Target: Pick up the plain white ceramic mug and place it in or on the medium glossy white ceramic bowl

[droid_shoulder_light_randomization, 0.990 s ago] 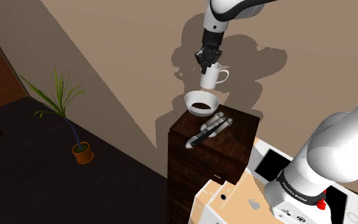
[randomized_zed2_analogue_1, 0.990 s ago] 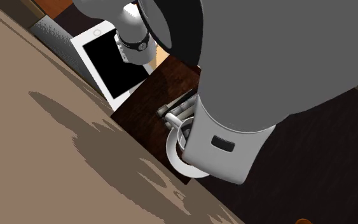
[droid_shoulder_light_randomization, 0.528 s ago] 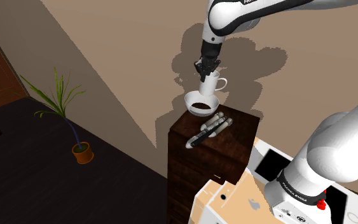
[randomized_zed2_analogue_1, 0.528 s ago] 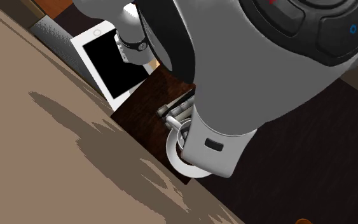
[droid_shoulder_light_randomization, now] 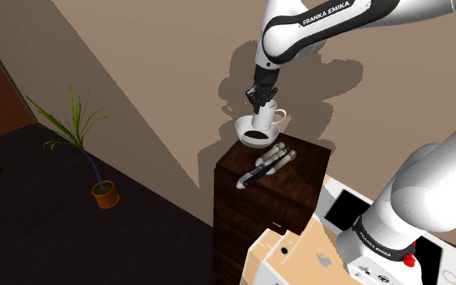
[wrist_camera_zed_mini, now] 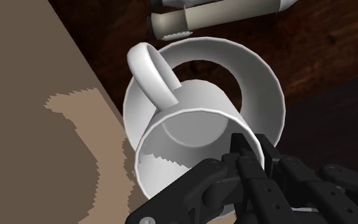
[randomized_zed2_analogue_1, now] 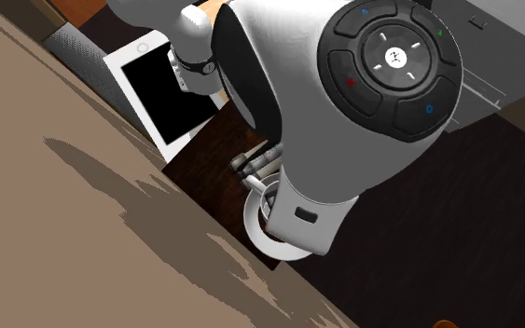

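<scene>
Mug point(wrist_camera_zed_mini: 190, 121), white, hangs pinched by its rim wall in my claw point(wrist_camera_zed_mini: 246, 151). Its base is sunk inside the white bowl point(wrist_camera_zed_mini: 269, 83) at the cabinet top's point(droid_shoulder_light_randomization: 299, 174) wall-side corner, and contact there is hidden. Its long axis is near upright, mouth toward me, handle toward the shoulder view's right.
</scene>
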